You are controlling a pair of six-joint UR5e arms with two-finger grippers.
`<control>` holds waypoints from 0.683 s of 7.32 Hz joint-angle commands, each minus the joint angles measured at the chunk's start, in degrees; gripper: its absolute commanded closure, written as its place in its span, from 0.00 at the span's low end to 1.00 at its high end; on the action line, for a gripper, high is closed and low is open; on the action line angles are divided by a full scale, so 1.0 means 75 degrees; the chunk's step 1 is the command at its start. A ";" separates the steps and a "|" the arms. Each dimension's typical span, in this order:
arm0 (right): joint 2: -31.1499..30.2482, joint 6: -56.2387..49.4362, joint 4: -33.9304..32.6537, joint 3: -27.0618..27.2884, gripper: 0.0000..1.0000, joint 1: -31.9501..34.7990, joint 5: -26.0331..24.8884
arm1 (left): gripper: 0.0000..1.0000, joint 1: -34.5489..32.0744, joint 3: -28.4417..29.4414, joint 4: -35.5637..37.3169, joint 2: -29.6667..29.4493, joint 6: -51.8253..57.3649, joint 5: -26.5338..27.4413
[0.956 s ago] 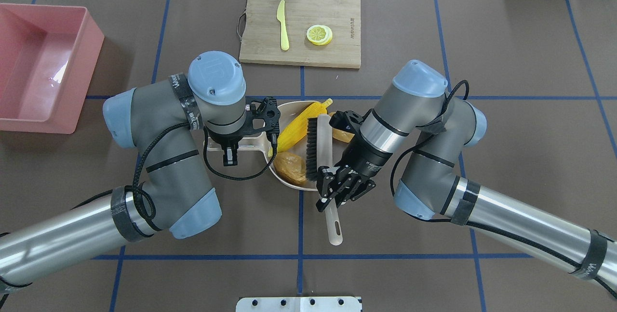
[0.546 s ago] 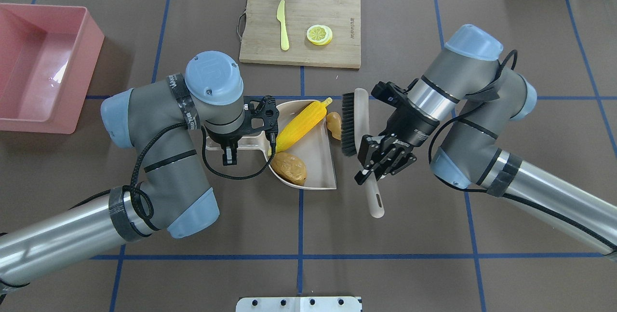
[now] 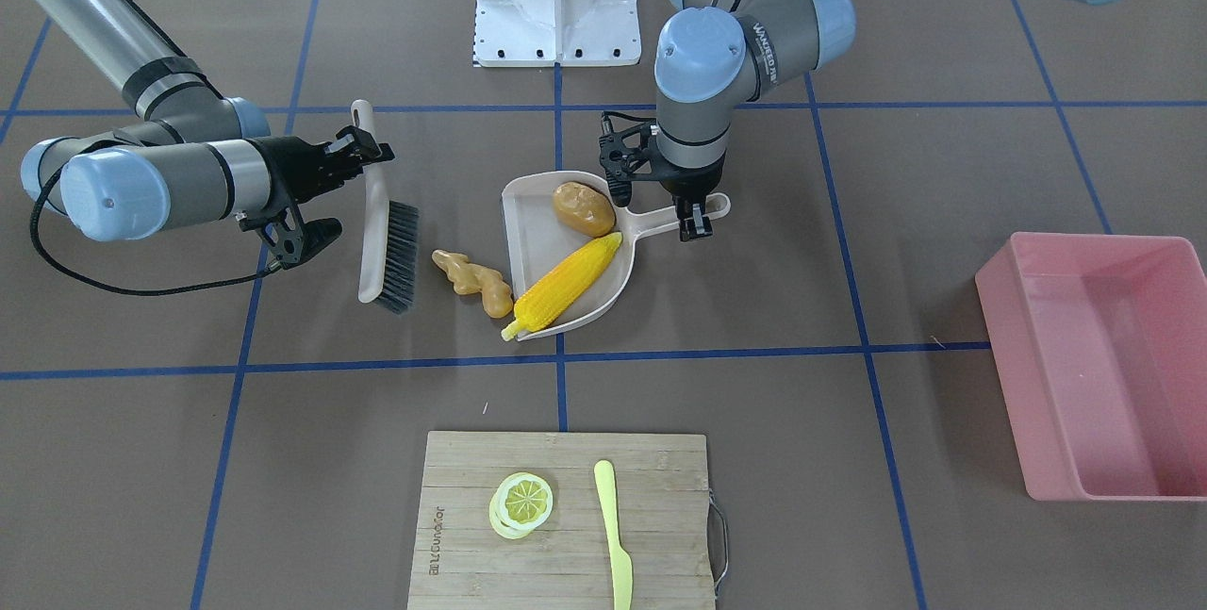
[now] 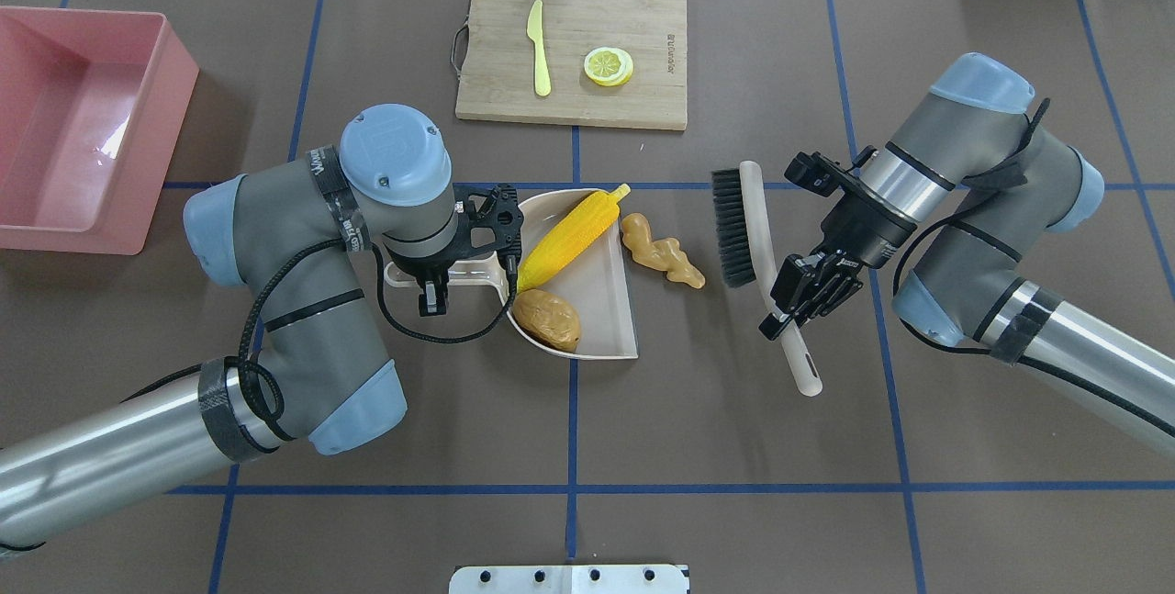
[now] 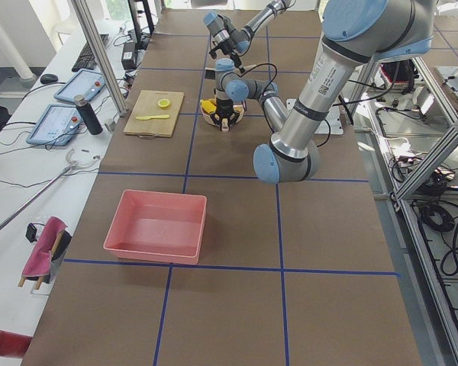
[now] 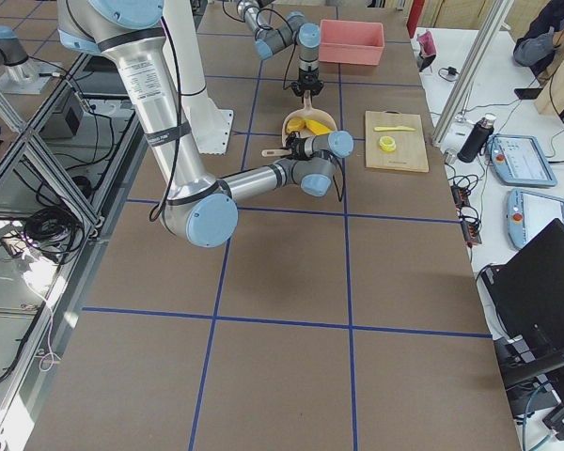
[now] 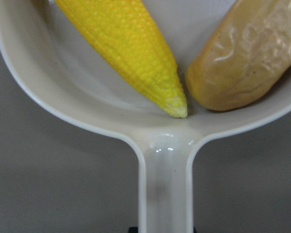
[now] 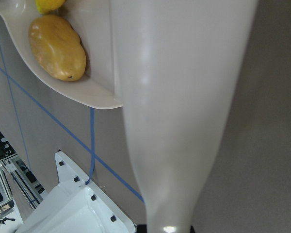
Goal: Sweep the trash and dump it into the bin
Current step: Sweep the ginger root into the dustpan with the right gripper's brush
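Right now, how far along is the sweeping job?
Done: the corn and potato lie in the dustpan, held by the left gripper. In hand: the right gripper holds the brush beside the ginger, which lies on the table outside the pan. Left: sweep it in, then dump into the empty bin.

- Brown tabletop [image 4: 734, 447] crossed by blue tape lines [image 4: 734, 487]
- White side desk [image 5: 15, 171] along the frame's left edge
- Aluminium frame post [image 5: 99, 53] at upper left

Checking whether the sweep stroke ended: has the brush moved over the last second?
Yes. In the overhead view the brush, in the right end effector, has swung right, off the dustpan and past the ginger root.
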 commanded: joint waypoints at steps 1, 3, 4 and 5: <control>0.0008 -0.0316 -0.0010 -0.0380 1.00 -0.0229 -0.0020 | 1.00 -0.0008 0.0010 -0.0033 0.0019 -0.0009 -0.0010; 0.0090 -0.0316 -0.0021 -0.0569 1.00 -0.0405 -0.0078 | 1.00 -0.0008 -0.0001 -0.0045 0.0019 -0.0173 -0.0010; 0.0345 -0.0305 -0.0044 -0.0802 1.00 -0.0487 -0.0102 | 1.00 -0.0008 -0.0001 -0.0045 0.0031 -0.0185 -0.0010; 0.0638 -0.0235 -0.0091 -0.0955 1.00 -0.0534 -0.0148 | 1.00 -0.0031 0.0010 -0.0045 0.0031 -0.0162 -0.0010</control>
